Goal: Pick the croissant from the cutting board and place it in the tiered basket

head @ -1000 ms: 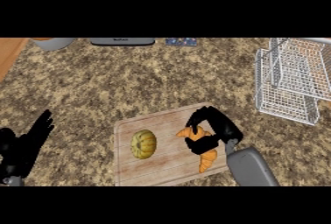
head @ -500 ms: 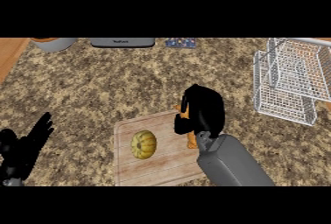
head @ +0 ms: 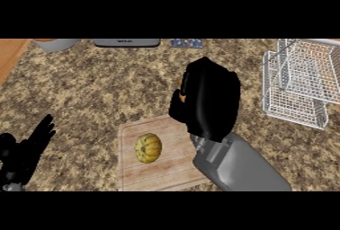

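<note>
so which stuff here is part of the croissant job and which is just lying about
Job:
croissant in the right hand
cutting board
tiered basket

Lying about:
small pumpkin on the board
grey tray at the far edge
resting left hand

You have two black hands on this robot. The right hand (head: 211, 102), in the middle of the frame, is a glossy black block with a broad, smooth back and rounded edges. Behind it you can see the right forearm (head: 240, 167), a smooth grey casing that runs to the lower edge, with a lighter grey ribbed collar at the wrist. The left hand (head: 25, 153), at the lower left, is the same plain black, with slim, tapering fingers and no markings.
</note>
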Robot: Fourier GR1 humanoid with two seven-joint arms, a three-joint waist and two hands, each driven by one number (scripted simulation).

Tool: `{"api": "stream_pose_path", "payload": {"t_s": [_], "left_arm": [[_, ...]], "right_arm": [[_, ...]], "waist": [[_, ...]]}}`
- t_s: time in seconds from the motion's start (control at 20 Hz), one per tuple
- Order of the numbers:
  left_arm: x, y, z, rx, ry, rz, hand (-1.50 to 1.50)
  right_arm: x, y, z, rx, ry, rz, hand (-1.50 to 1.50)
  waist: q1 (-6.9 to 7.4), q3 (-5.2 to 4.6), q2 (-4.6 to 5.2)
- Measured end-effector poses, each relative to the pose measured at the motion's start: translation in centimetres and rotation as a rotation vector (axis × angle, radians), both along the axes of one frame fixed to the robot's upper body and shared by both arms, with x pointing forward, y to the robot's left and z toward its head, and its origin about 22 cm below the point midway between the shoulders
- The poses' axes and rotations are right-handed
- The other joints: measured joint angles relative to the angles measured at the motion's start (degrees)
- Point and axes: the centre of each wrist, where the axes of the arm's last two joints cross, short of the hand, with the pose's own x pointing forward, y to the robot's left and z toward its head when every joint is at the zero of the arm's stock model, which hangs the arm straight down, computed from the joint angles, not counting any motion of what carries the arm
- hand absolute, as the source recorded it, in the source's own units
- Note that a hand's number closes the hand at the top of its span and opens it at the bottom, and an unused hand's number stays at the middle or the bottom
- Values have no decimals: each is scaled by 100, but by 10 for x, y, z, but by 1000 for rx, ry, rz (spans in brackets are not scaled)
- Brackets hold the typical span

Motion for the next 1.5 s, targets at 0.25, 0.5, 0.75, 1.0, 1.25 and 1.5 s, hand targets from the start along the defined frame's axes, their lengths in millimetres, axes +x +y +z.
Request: {"api": "stream_pose_path", "payload": {"t_s": [0.25, 0.5, 0.75, 1.0, 1.25, 1.5], "left_arm": [[-1, 0, -1, -2, -5, -3, 0], [-1, 3, 2, -1, -7, -1, 0], [7, 0, -3, -6, -7, -5, 0], [8, -7, -3, -7, -13, -17, 0], [7, -4, -1, -7, -18, -15, 0], [9, -1, 3, -7, -18, -20, 0]], "right_arm": [[17, -19, 29, 38, -64, -66, 150], [41, -47, 44, 64, -96, -131, 150], [79, -84, 50, 48, -107, -187, 150], [107, -124, 47, 139, -156, -172, 150], [134, -169, 45, 237, -206, -144, 150], [160, -202, 49, 270, -229, -138, 150]], "waist": [[3, 5, 30], [15, 7, 47], [37, 8, 66], [66, 14, 82], [102, 13, 92], [140, 12, 103]]}}
